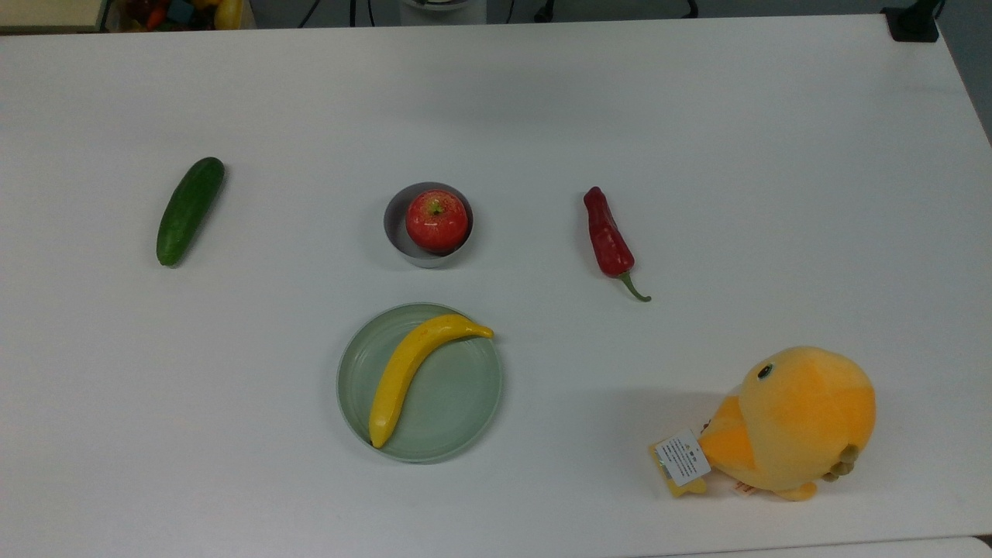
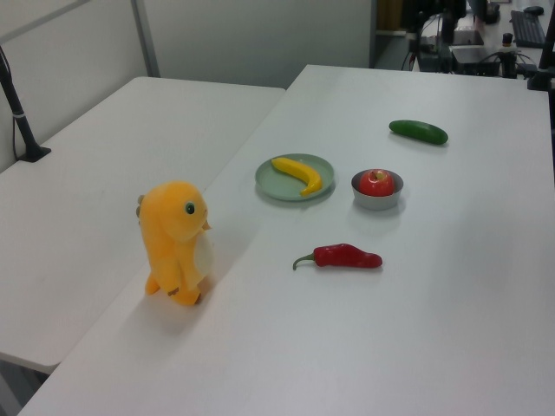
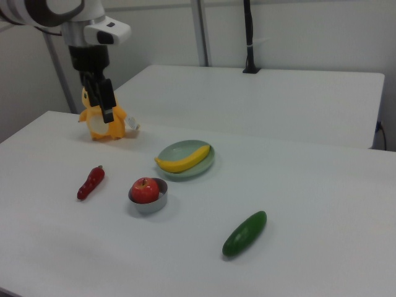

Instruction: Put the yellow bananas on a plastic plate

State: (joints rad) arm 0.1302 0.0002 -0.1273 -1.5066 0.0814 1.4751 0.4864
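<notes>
The yellow banana (image 1: 407,368) lies across the pale green plastic plate (image 1: 457,395), near the table's front edge in the top view. It spans the plate from rim to rim, with nothing touching it. The left view shows the banana (image 2: 297,173) and plate (image 2: 273,182) at mid table. In the right view the banana (image 3: 184,159) rests on the plate (image 3: 176,148). My gripper (image 3: 99,102) hangs high at the right view's upper left, far from the plate. It is open, with nothing between its fingers.
A red apple (image 1: 436,219) sits in a small grey bowl (image 1: 397,232) just behind the plate. A dark green cucumber (image 1: 190,210) lies at the top view's left and a red chili (image 1: 608,240) at its right. A yellow plush toy (image 1: 798,422) stands at the front right.
</notes>
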